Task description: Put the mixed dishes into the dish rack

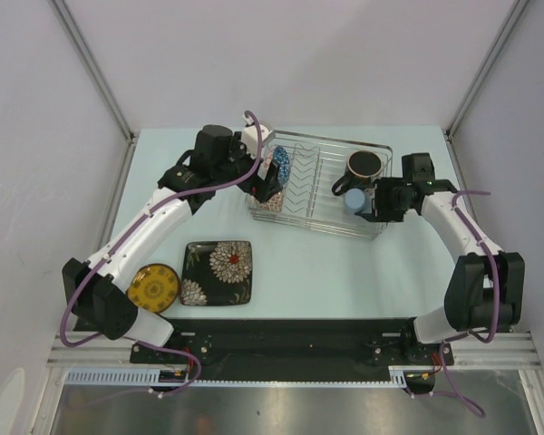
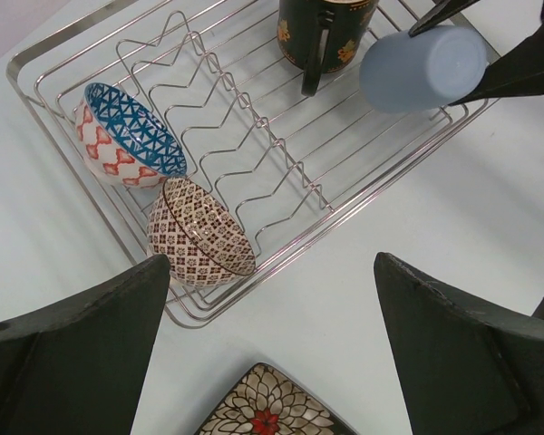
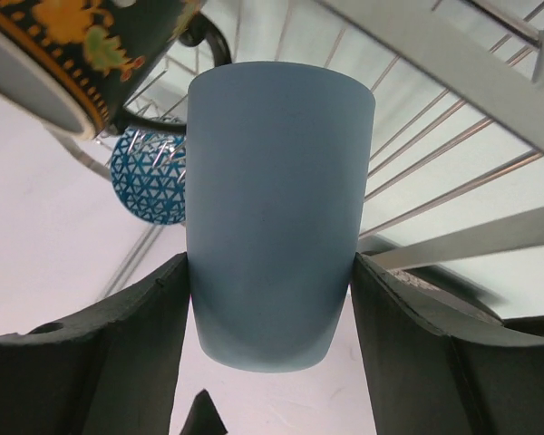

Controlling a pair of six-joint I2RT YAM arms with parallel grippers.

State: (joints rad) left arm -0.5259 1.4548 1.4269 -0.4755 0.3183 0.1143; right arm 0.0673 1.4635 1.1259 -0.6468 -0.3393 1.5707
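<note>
The silver wire dish rack (image 1: pixel 322 186) stands at the far middle of the table. The blue patterned bowl (image 2: pixel 127 136) and the beige-pink bowl (image 2: pixel 199 231) lean on edge at its left end. The black mug (image 1: pixel 364 166) stands at its right end. My right gripper (image 3: pixel 272 299) is shut on the light-blue cup (image 3: pixel 272 208) and holds it over the rack's right part, beside the mug (image 3: pixel 91 45). My left gripper (image 2: pixel 272 299) is open and empty above the table at the rack's near left corner. The black floral plate (image 1: pixel 219 273) and the yellow plate (image 1: pixel 154 286) lie on the table at the near left.
The upright prongs (image 2: pixel 254 154) in the rack's middle section hold nothing. White walls and metal frame posts enclose the table on three sides. The arm bases sit on a black rail (image 1: pixel 281 340) at the near edge.
</note>
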